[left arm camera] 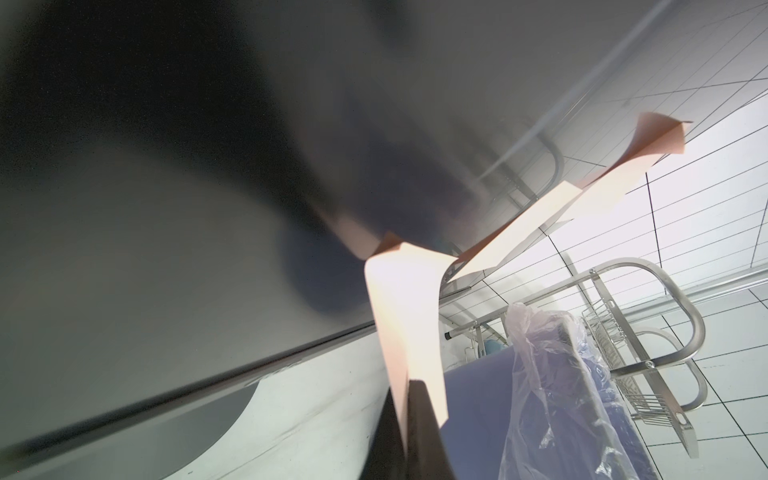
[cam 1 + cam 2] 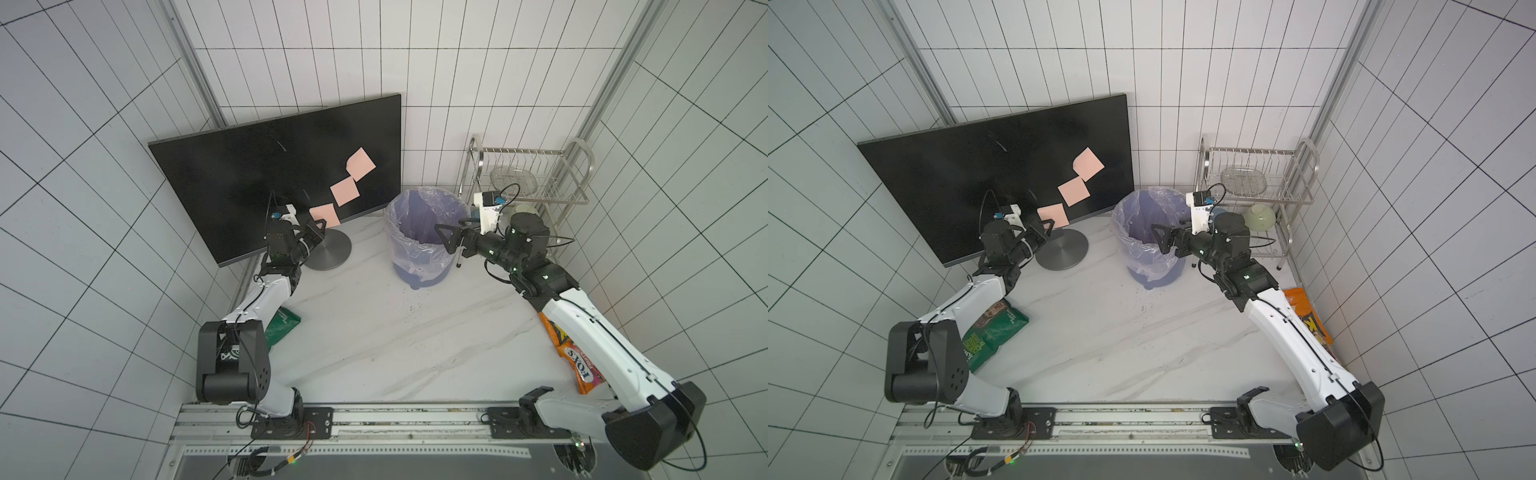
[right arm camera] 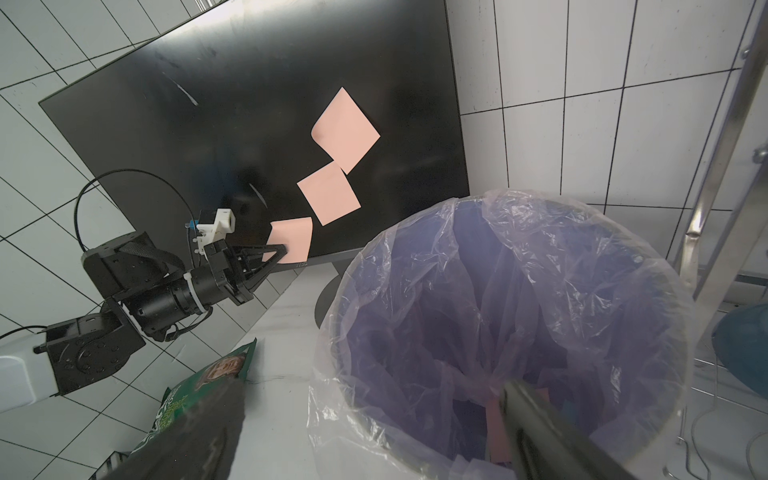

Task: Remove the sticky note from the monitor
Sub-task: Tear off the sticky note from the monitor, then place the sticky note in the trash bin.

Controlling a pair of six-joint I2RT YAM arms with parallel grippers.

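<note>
The black monitor [image 2: 249, 174] leans at the back left and shows in both top views, with three pink sticky notes on its screen. My left gripper [image 2: 321, 227] is at the monitor's lower edge, shut on the lowest sticky note [image 2: 324, 214]. In the left wrist view that sticky note [image 1: 407, 299] runs from the screen down into the closed fingers [image 1: 419, 415]. The right wrist view shows the same grip on the sticky note [image 3: 293, 237]. My right gripper [image 2: 442, 237] hangs open over the bin, holding nothing.
A blue bin [image 2: 419, 270] with a clear liner stands right of the monitor's round base [image 2: 332, 249]; pink notes [image 3: 494, 419] lie inside. A metal dish rack [image 2: 536, 174] is at the back right. A green snack bag [image 2: 282, 328] and an orange candy bag [image 2: 577, 357] lie under the arms.
</note>
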